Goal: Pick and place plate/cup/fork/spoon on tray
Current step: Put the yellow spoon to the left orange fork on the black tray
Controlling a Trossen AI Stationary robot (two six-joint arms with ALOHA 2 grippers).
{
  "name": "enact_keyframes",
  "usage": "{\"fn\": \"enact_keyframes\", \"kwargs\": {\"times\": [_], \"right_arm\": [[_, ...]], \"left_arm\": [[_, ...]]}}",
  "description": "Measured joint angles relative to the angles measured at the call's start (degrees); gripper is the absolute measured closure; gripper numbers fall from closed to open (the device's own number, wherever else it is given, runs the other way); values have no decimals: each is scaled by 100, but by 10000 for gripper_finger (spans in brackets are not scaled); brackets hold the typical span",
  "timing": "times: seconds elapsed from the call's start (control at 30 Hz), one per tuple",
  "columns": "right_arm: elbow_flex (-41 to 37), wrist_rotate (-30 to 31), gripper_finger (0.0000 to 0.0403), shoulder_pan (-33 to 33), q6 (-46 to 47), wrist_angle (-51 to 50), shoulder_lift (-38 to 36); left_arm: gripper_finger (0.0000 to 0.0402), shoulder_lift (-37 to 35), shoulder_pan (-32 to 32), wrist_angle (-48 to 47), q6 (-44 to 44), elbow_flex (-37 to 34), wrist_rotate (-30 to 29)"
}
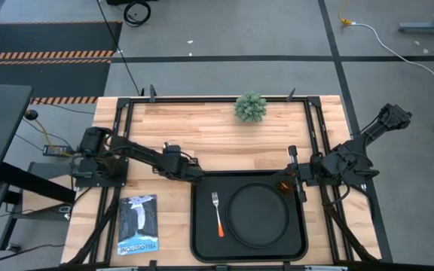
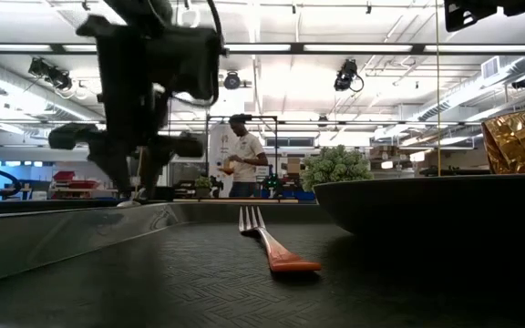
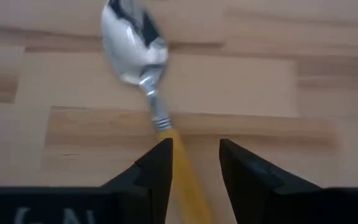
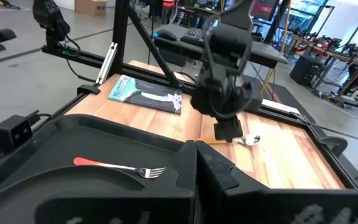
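The spoon [image 3: 132, 46], with a silver bowl and a yellow handle, lies flat on the wooden table just beyond the far left corner of the black tray [image 1: 202, 241]; it also shows in the right wrist view [image 4: 250, 140]. My left gripper [image 3: 196, 149] is open and points down over it [image 1: 194, 173], one finger on each side of the handle. On the tray lie the round black plate [image 1: 258, 213], the fork [image 1: 217, 213] and the amber cup [image 1: 285, 183], which stands in the far right corner. My right gripper [image 1: 292, 178] is shut and empty high above the tray. My left gripper's fingers [image 3: 157, 171] stand on either side of the spoon's yellow handle [image 3: 182, 180], near where it meets the silver neck. They come from above and lie across the handle. The handle runs close along one finger; I cannot tell whether they touch.
A blue and white booklet [image 1: 138, 223] lies on the table left of the tray. A small green plant [image 1: 251, 107] stands at the far edge. Black frame rails [image 1: 123, 135] run along the table's sides. A person [image 2: 241, 155] stands in the room beyond.
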Motion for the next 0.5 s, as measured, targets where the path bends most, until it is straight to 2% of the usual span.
{"fn": "enact_keyframes", "kwargs": {"times": [0.3,0.5], "right_arm": [[0,-52,396,0,2,4,-2],[0,-52,396,0,2,4,-2]], "left_arm": [[211,388,187,55,-152,-4,214],[201,416,187,5,-122,-4,426]]}}
